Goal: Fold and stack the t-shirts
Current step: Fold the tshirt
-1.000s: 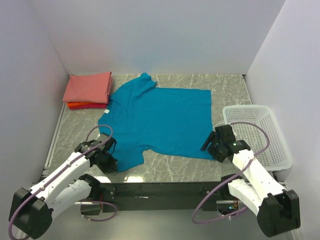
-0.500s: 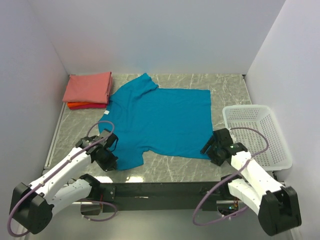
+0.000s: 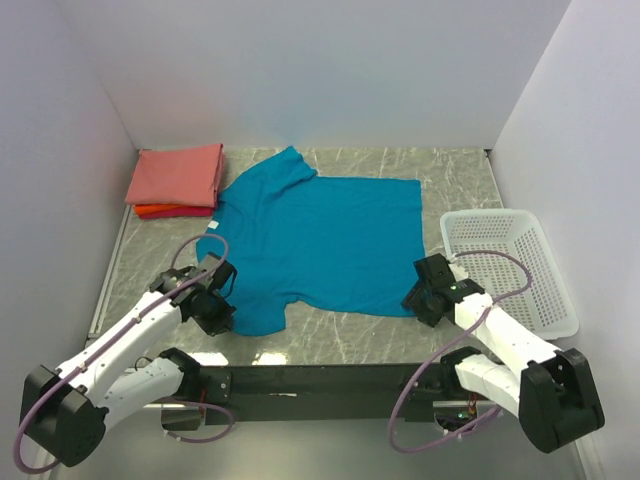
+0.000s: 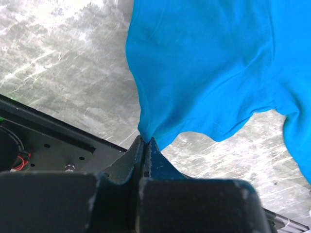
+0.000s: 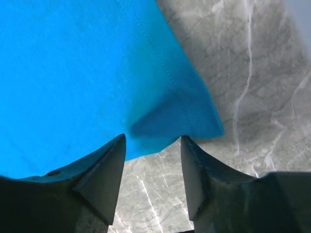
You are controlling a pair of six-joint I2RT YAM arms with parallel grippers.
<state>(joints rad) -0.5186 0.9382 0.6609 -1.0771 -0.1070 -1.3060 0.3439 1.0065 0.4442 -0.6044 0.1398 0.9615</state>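
The left gripper point(image 4: 146, 141) is clamped tight on the near sleeve edge of the teal shirt point(image 3: 320, 240), with the cloth drawn into a peak between its jaws. The right gripper point(image 5: 151, 141) has its fingers spread, straddling the near hem corner without pinching it. The shirt lies flat in the middle of the table point(image 3: 340, 335), neck to the left and hem to the right near the basket point(image 3: 510, 265), so its long axis runs left to right. It is light, limp cloth and will likely sag between holds, so corners and stitched edges look the surest grips. A folded pink shirt point(image 3: 178, 175) lies on an orange shirt point(image 3: 165, 211) at the far left.
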